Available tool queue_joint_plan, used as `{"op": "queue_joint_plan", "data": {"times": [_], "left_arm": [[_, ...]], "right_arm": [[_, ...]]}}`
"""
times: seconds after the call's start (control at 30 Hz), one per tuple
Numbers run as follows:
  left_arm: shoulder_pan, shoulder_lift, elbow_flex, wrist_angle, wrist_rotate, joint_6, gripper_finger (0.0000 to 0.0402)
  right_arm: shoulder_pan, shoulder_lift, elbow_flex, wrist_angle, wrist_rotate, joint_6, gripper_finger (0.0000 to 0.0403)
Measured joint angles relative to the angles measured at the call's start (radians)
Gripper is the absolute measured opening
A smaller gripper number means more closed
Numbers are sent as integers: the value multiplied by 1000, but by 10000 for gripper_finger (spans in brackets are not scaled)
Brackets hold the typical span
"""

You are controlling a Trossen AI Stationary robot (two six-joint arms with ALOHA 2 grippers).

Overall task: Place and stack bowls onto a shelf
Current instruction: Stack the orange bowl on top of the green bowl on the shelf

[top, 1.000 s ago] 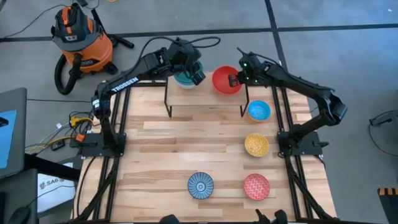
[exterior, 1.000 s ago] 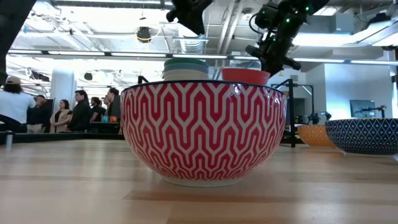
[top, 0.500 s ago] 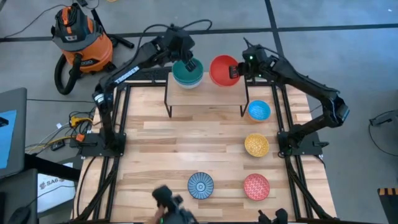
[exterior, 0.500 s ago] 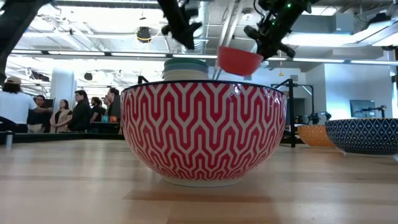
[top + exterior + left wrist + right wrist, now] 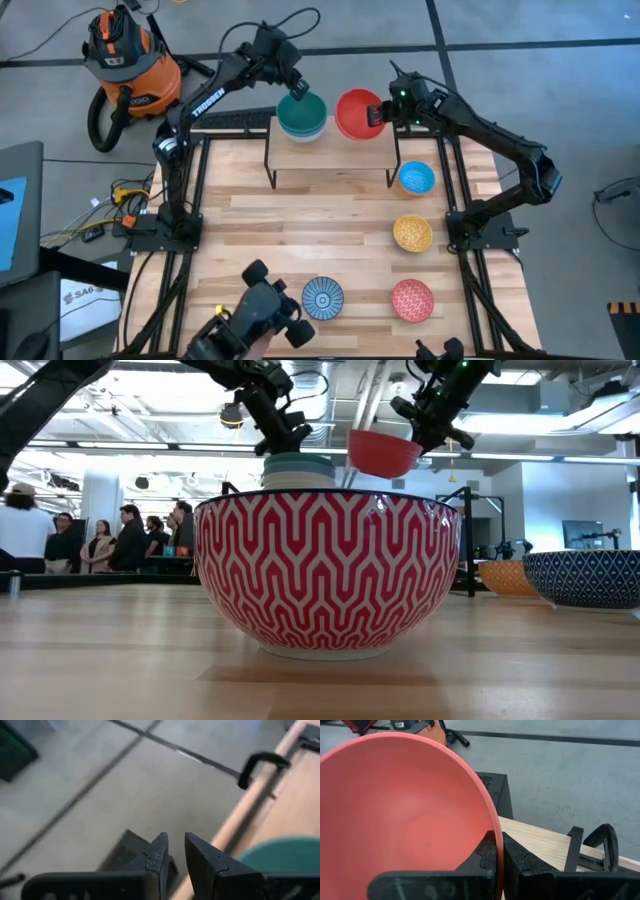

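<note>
My right gripper (image 5: 378,114) is shut on a plain red bowl (image 5: 358,113), held in the air above the right part of the shelf (image 5: 330,142). The shelf is a low rack on black legs (image 5: 269,165) at the table's far edge. A stack of bowls with a teal one on top (image 5: 302,116) sits on the shelf's left part. My left gripper (image 5: 294,88) hovers just beyond that stack, off its far-left side. Its fingers (image 5: 161,851) are a narrow gap apart and hold nothing. In the low view the red bowl (image 5: 383,453) hangs beside the stack (image 5: 299,468). My right gripper pinches the red bowl's rim (image 5: 496,845) on the side facing the table's right, one finger inside the bowl and one outside. The fingers come from the right, slanting down. The bowl is lifted clear of the shelf and tilted, its mouth still mostly upward.
On the table's right half sit a blue bowl (image 5: 416,178), a yellow bowl (image 5: 412,233) and a pink-red patterned bowl (image 5: 412,299). A blue radial bowl (image 5: 322,297) is near the front. A dark wheeled object (image 5: 258,314) hangs over the near edge. People stand in the room behind (image 5: 120,535).
My left gripper has drawn back from over the teal stack, toward the table's far-left corner; the stack stays on the shelf. My right gripper has raised the red bowl off its earlier level and tipped it. A dark wheeled object has come in at the near edge.
</note>
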Motion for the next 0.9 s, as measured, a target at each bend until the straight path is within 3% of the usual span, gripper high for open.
{"op": "queue_joint_plan", "data": {"times": [0.43, 0.9], "left_arm": [[0, 37, -1, -122, 26, -12, 2], [-45, 9, -1, -240, 35, -11, 0]], "right_arm": [[4, 0, 0, 0, 4, 22, 25], [23, 0, 0, 19, -1, 26, 25]]}}
